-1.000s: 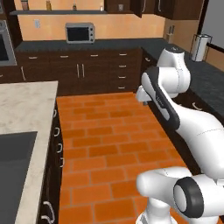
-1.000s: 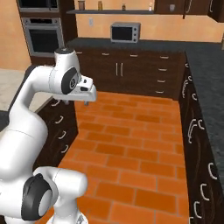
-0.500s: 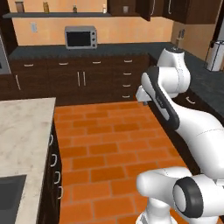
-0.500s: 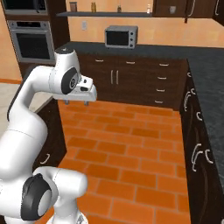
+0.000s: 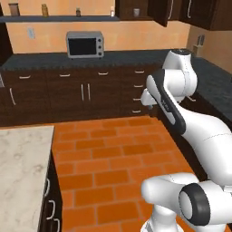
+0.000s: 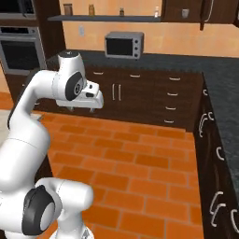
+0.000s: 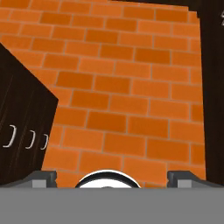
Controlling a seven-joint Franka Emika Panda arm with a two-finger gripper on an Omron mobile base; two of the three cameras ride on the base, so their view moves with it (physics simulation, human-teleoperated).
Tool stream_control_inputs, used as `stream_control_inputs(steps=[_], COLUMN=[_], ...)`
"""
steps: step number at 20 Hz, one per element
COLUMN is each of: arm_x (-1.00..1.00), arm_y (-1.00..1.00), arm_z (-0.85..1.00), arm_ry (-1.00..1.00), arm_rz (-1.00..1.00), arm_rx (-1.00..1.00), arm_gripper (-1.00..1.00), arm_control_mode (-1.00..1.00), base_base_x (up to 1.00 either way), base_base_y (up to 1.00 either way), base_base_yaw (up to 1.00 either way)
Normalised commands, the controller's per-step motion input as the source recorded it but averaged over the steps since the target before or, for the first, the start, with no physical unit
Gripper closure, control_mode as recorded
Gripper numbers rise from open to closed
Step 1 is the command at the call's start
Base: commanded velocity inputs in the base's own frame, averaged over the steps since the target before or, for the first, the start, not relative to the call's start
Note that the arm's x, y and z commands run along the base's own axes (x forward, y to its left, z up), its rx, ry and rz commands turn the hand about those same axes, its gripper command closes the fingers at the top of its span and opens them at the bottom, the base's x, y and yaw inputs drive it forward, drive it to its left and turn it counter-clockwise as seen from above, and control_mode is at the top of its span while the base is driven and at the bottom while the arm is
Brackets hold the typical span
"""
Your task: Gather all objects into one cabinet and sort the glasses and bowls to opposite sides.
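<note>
Hand view: claw (image 7: 112,177) open above floor (image 7: 127,87).

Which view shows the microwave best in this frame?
The left base view: the microwave faces the camera almost square on, standing on the dark back counter under the shelf. The right base view also shows it whole, but at an angle. The hand view looks down at the brick floor.
</note>
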Motion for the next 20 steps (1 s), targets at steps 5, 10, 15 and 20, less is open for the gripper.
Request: stream_control_inputs(steps=[5, 10, 15, 20], arm_x=[0.00, 0.00, 0.00, 0.00], arm_y=[0.00, 0.00, 0.00, 0.00], arm_z=[0.00, 0.00, 0.00, 0.00], arm_ry=[0.00, 0.00, 0.00, 0.00], arm_rz=[0.00, 0.00, 0.00, 0.00], arm_rx=[0.00, 0.00, 0.00, 0.00], arm_gripper=[-1.00, -1.00, -1.00, -1.00], arm_control_mode=[1.00, 1.00, 1.00, 1.00], base_base_x=[1.00, 1.00, 1.00, 1.00], base_base_y=[0.00, 0.00, 0.00, 0.00], base_base_yaw=[0.01, 0.01, 0.00, 0.00])
